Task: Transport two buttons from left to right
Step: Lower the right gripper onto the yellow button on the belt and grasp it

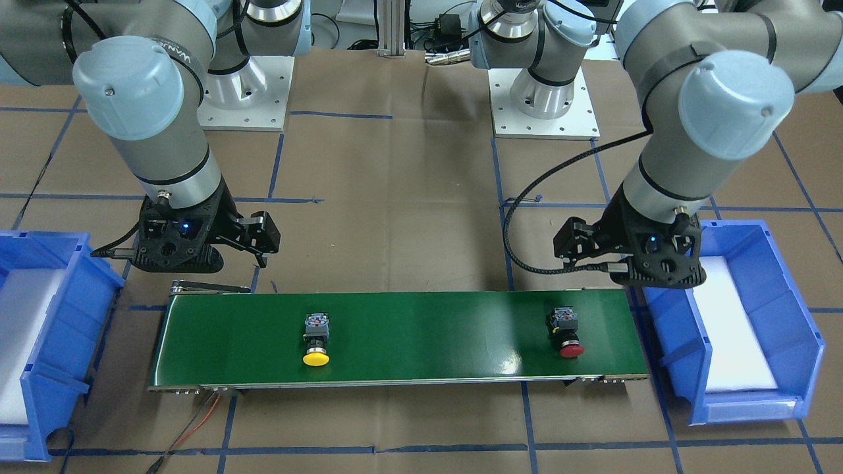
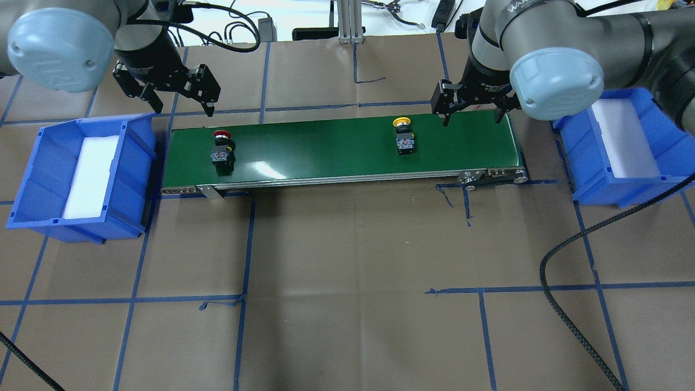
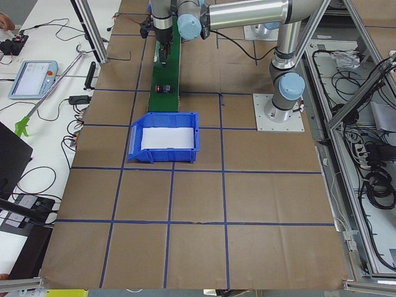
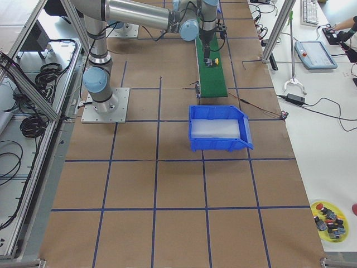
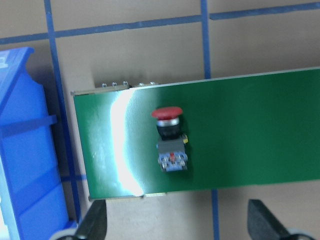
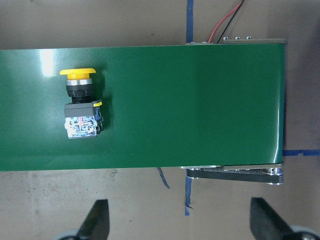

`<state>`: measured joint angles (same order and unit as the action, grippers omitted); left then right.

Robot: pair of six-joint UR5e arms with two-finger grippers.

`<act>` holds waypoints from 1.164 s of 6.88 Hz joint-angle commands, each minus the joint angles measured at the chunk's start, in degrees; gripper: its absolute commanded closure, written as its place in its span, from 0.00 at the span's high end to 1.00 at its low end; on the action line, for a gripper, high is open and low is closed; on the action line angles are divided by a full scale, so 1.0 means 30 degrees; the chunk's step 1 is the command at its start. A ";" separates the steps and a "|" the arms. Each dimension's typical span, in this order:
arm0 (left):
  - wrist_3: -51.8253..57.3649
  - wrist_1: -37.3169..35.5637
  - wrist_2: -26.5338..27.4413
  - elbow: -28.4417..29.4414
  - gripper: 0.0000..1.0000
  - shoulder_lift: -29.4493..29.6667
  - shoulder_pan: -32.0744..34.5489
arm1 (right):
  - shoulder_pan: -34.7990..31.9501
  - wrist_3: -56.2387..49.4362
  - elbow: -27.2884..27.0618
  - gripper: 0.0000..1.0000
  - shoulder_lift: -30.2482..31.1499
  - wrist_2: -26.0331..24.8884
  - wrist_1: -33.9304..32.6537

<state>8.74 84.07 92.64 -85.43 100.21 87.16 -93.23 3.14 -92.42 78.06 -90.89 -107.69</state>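
Observation:
Two buttons lie on their sides on the green conveyor belt (image 2: 326, 146). The red button (image 2: 221, 149) rests near the belt's left end and shows in the left wrist view (image 5: 170, 140). The yellow button (image 2: 403, 136) lies right of the belt's middle and shows in the right wrist view (image 6: 81, 110). My left gripper (image 2: 182, 106) hangs open just beyond the belt's far edge, above and behind the red button. My right gripper (image 2: 471, 114) is open too, over the belt's far edge to the right of the yellow button. Neither gripper holds anything.
A blue bin (image 2: 32, 179) with a white foam liner stands off the belt's left end, and another blue bin (image 2: 570, 157) off its right end. Brown paper with blue tape lines covers the table. A black cable (image 2: 570, 244) loops at the near right.

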 commanded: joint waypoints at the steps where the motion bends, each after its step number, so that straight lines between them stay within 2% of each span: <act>1: -0.0013 0.1706 -0.0031 -0.0319 1.00 -0.1436 0.0127 | 0.0023 -0.0022 0.0133 1.00 -0.0267 0.0004 -0.0166; 4: -0.0391 0.1771 -0.0965 -0.0350 1.00 -0.1585 0.0186 | 0.0023 0.0123 0.0104 1.00 -0.0767 -0.0025 -0.2795; 6: -0.0890 0.1859 -0.0882 -0.0350 1.00 -0.1732 0.0215 | 0.0023 0.0183 -0.0421 1.00 -0.1465 -0.0025 -0.2718; 8: -0.2527 0.1918 -0.0851 -0.0379 1.00 -0.2023 0.0273 | 0.0023 0.0967 -0.0163 0.99 -0.2781 0.0034 -0.3241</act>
<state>3.39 89.75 90.08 -86.52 94.74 87.86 -93.16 4.32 -93.39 72.24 -90.81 -116.65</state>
